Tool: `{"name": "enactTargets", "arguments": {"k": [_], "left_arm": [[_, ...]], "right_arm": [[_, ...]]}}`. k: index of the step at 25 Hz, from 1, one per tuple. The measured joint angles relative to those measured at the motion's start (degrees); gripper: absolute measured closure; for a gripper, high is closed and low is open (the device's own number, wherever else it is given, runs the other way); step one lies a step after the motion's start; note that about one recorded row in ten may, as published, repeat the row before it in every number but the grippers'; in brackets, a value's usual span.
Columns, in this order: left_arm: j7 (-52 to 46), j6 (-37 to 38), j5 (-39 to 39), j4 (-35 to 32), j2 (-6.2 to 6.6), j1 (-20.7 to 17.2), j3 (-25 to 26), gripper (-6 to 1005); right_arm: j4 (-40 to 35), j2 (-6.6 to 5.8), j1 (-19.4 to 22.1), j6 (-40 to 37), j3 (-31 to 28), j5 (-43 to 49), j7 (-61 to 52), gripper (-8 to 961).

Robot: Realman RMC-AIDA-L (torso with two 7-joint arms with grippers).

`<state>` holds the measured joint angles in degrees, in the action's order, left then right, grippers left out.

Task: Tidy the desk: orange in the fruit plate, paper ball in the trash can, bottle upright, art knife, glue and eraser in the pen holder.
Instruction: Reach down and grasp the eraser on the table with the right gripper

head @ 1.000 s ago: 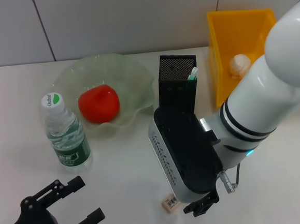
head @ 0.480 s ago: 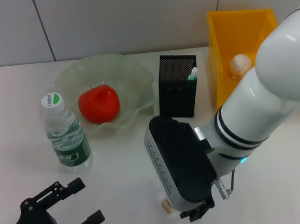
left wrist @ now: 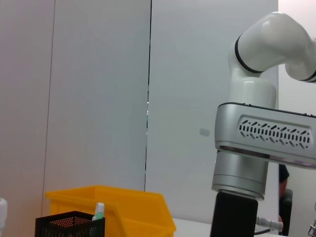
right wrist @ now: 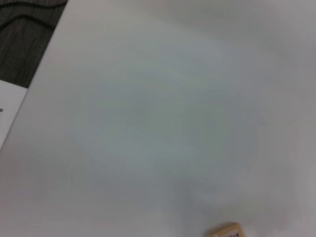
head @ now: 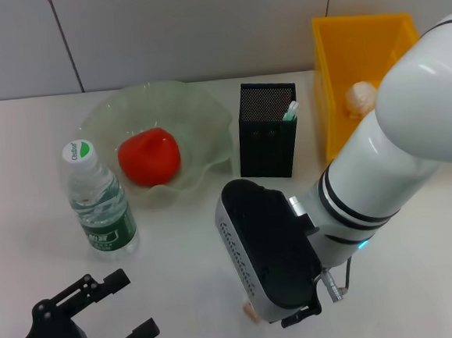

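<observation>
Low, right tool point(head: 289, 317) over eraser point(head: 248, 312)

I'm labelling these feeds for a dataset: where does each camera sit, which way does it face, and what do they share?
Head view: from the robot's head, looking down on the desk; shows the right arm over the eraser and the left gripper.
Left wrist view: low, facing across the desk at the pen holder, trash can and right arm.
Right wrist view: facing down at the desk and eraser.
Shared: eraser, pen holder.
</observation>
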<state>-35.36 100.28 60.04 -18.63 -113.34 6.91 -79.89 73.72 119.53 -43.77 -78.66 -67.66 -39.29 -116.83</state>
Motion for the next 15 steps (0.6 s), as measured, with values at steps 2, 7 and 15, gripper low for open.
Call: {"name": "enactTargets", "arguments": {"k": [2,7,15], "left_arm": [[0.0,0.0,0.0,0.0,-0.03,0.0,0.0,331],[0.0,0.0,0.0,0.0,-0.04,-0.1,0.0,331],[0.0,0.0,0.0,0.0,-0.04,-0.1,0.1,331]], "right_arm": [[-0.1,0.00,0.0,0.2,0.0,0.0,0.0,450],[-0.7,0.00,-0.2,1.3,0.8,0.0,0.0,480],[-2.0,0.00,-0.8,2.5,2.0,0.0,0.0,481]]}}
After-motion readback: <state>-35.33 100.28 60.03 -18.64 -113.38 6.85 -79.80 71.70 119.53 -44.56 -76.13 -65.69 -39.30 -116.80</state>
